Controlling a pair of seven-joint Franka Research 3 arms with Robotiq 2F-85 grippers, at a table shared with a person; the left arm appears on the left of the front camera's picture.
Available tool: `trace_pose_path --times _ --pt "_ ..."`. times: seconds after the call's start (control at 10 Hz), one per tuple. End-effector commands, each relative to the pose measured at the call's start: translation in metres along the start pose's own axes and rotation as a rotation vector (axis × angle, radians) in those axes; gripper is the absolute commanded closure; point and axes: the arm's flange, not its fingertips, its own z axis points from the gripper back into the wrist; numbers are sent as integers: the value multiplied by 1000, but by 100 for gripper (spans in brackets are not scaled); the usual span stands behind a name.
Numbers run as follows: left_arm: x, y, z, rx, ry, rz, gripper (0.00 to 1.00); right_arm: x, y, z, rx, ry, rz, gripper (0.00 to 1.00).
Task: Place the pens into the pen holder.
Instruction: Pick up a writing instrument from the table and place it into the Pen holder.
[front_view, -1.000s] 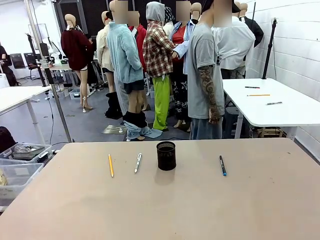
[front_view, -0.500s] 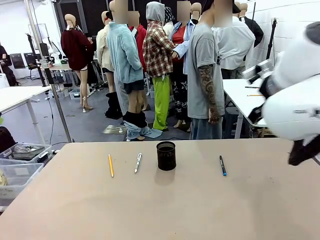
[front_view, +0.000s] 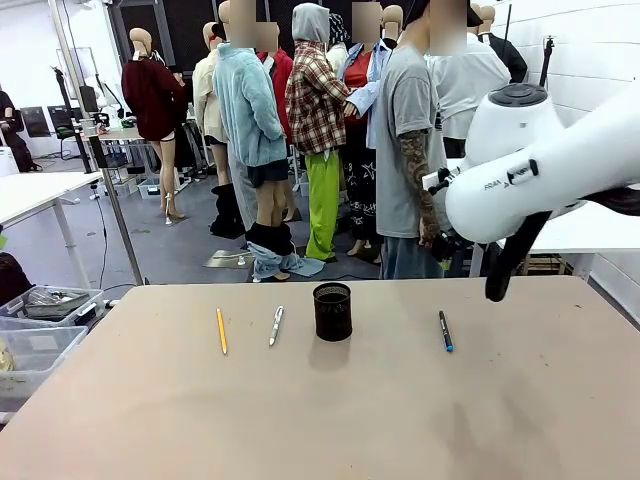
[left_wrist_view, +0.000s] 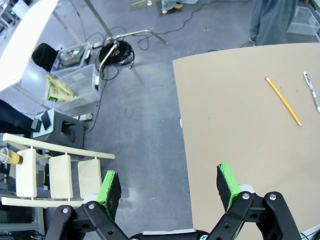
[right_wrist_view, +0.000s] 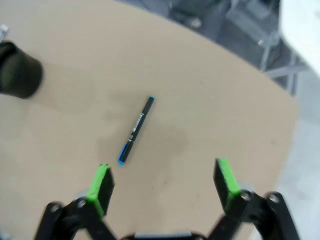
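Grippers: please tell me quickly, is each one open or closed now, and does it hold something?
Left gripper: open, holding nothing.
Right gripper: open, holding nothing; the dark blue pen lies on the table beyond its fingers.

Grey floor (front_view: 190, 250), white tables (front_view: 35, 190), white wall (front_view: 595, 45).

Bare tan bench (front_view: 330, 420) surrounded the dark blue pen (front_view: 445, 331); the black mesh cylindrical pen holder (front_view: 332, 311) stood well apart. The white right robot arm (front_view: 530, 170) overhung the bench's far right.
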Motion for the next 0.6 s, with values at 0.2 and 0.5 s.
trace_pose_path --times 0.2,0.5 --pt "1 1 -1 5 -10 15 0 0 0 0 0 0 0 0" --pt "1 1 -1 5 -10 15 0 11 -1 -29 53 78 -55 0"
